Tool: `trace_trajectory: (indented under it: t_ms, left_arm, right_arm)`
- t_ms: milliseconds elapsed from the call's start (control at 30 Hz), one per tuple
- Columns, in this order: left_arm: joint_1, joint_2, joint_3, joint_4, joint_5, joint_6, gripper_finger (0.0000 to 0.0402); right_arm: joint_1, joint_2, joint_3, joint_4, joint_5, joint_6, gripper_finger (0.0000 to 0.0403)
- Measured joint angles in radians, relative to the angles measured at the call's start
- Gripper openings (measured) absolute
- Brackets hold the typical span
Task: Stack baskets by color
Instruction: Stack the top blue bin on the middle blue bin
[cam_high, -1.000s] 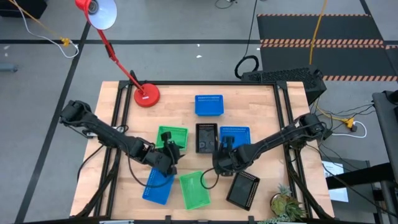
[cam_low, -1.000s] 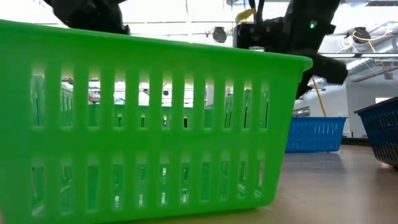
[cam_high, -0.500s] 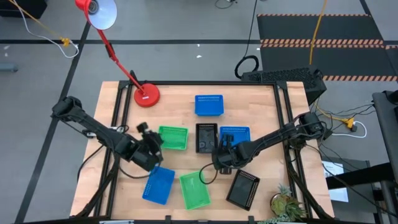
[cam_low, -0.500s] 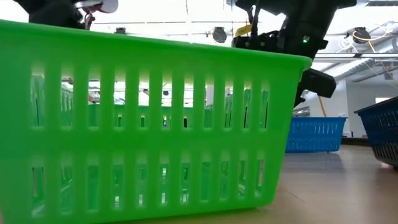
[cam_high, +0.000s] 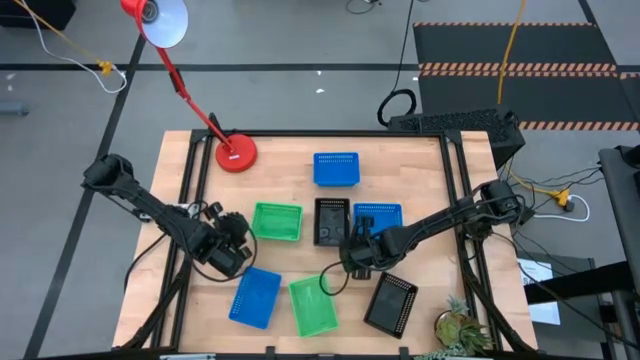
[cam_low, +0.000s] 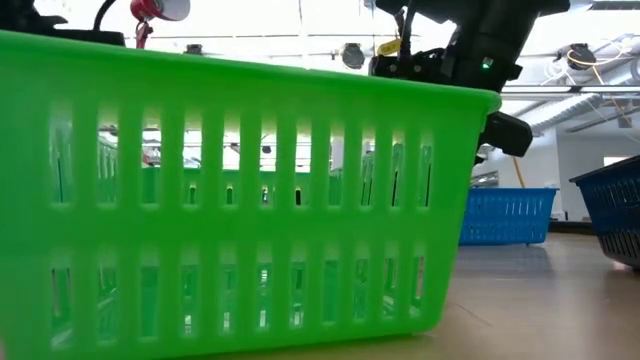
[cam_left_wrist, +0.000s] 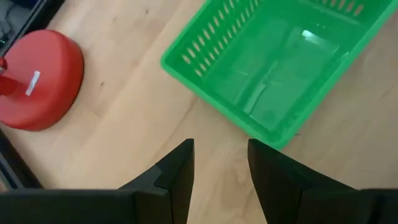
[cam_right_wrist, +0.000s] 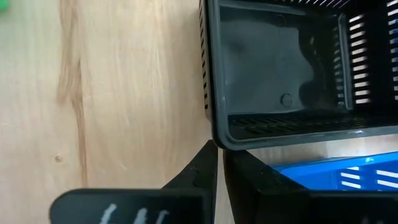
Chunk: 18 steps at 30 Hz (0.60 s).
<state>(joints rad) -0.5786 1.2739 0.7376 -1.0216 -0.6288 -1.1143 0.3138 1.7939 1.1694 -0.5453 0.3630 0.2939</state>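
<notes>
Two green baskets rest flat on the table: one mid-table (cam_high: 277, 221), one near the front edge (cam_high: 314, 305), which fills the low view (cam_low: 230, 200). Blue baskets sit at the far side (cam_high: 336, 169), right of centre (cam_high: 380, 216) and front left (cam_high: 255, 297). One black basket (cam_high: 333, 221) lies between green and blue, another (cam_high: 391, 303) at the front right. My left gripper (cam_high: 235, 243) (cam_left_wrist: 221, 162) is open over bare wood, left of the mid-table green basket (cam_left_wrist: 273, 68). My right gripper (cam_high: 354, 252) (cam_right_wrist: 221, 165) is shut at the black basket's near corner. My right gripper's shut fingertips (cam_right_wrist: 208, 155) stand right at the black basket's near corner rim (cam_right_wrist: 217, 138), coming slanting down from the table's right side. The rim hides the tips' ends, so I cannot tell whether they touch it. The basket lies flat on the table.
A red lamp base (cam_high: 236, 153) (cam_left_wrist: 37, 81) stands at the far left of the table, its arm rising over the left edge. A potted plant (cam_high: 462, 328) sits at the front right corner. Bare wood lies between the lamp base and the mid-table green basket.
My left gripper has drawn back from the near edge of the mid-table green basket toward the table's left edge, sinking a little and rolling its wrist. The green basket stays where it was. My right gripper has kept still.
</notes>
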Motion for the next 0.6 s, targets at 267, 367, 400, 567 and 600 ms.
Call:
trace_trajectory:
  t_ms: [267, 367, 400, 567, 600]
  left_arm:
    - [-0.001, 0.0, -0.102, 0.222, -0.003, 0.025, 0.0152]
    - [-0.001, 0.0, -0.134, 0.299, 0.0, 0.066, 0.0152]
    - [0.0, 0.0, -0.138, 0.321, 0.0, 0.081, 0.0152]
    - [0.016, 0.0, -0.135, 0.337, -0.002, 0.127, 0.0152]
    - [0.02, 0.0, -0.131, 0.338, -0.003, 0.136, 0.0152]
  right_arm:
    - [0.006, -0.006, 0.0, -0.01, -0.007, 0.0, 0.0018]
    - [0.014, -0.029, 0.0, -0.013, -0.042, 0.0, 0.0018]
    - [0.017, -0.04, 0.0, -0.018, -0.051, 0.002, 0.0018]
    - [0.034, -0.11, 0.0, -0.033, -0.05, 0.022, 0.0018]
    - [0.037, -0.123, 0.0, -0.033, -0.049, 0.028, 0.0018]
